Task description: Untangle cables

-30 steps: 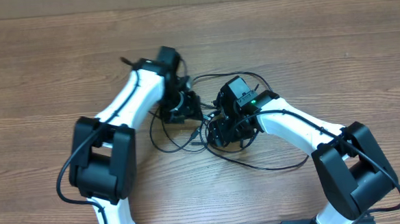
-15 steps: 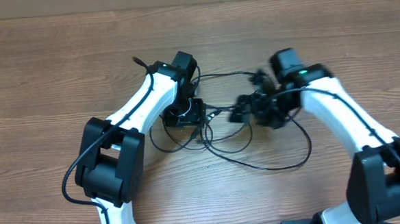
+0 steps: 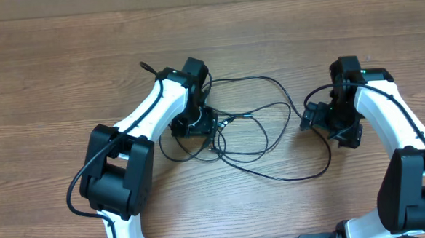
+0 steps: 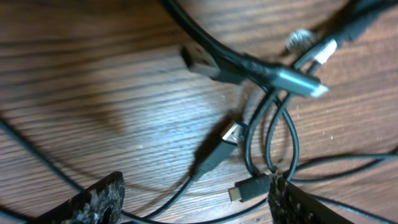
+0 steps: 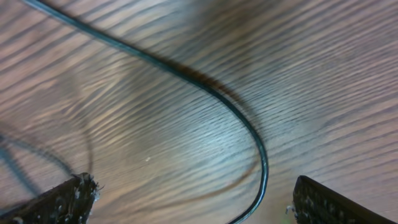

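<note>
Several thin black cables [image 3: 219, 127] lie in a loose tangle on the wooden table, with loops reaching right toward my right arm. My left gripper [image 3: 198, 124] hangs over the tangle's left part. In the left wrist view it [image 4: 193, 205] is open, with crossed cables [image 4: 273, 134], a silver USB plug [image 4: 231, 134] and a small black plug [image 4: 242, 191] between and ahead of the fingers. My right gripper [image 3: 314, 119] is at the right end of the cables. In the right wrist view it [image 5: 196, 205] is open, and one black cable [image 5: 242, 118] curves between its fingers on the wood.
The wooden table [image 3: 64, 76] extends around the tangle. A long cable loop [image 3: 281, 178] lies toward the table's front, between the two arms. Thicker black cables run along both white arms.
My right gripper has moved from the middle of the tangle to the right, and the cable loops now spread out toward it. My left arm shifted slightly, then stayed over the tangle.
</note>
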You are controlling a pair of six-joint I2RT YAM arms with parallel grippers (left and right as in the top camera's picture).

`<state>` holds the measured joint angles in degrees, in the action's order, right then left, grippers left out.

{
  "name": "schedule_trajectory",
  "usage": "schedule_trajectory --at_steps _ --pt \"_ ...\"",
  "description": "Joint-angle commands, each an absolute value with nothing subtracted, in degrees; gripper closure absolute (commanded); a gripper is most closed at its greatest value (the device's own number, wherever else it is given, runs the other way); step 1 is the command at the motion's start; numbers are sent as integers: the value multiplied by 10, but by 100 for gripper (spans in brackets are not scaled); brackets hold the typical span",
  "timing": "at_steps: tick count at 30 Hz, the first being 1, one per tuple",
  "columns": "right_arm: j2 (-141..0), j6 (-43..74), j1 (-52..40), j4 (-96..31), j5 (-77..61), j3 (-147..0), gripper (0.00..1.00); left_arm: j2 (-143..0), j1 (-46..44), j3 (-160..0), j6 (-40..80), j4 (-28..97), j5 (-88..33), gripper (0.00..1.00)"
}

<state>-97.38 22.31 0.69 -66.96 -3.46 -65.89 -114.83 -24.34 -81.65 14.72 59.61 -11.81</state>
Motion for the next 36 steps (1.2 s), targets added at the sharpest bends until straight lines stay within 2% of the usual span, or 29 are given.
schedule_trajectory --at_steps 1,5,10,15,17,21,36 --pt "-972 277 7 -653 -10 -618 0 -1145 -248 -809 103 595 -144 26" --pt "-972 341 6 -625 -22 -561 0 -1145 -248 -809 103 590 -147 26" --pt "-972 347 -8 -553 -102 -484 0 -1145 -248 -809 103 573 -147 25" --pt "-972 347 -34 -442 -182 -420 0 -1145 -248 -809 105 568 -147 14" --pt "-972 347 -44 -405 -216 -409 0 -1145 -248 -808 108 568 -147 11" --pt "-972 362 -70 -339 -267 -406 0 -1145 -248 -808 108 567 -147 10" --pt "-972 426 -93 -146 -315 -407 0 -1145 -248 -808 134 548 -147 6"
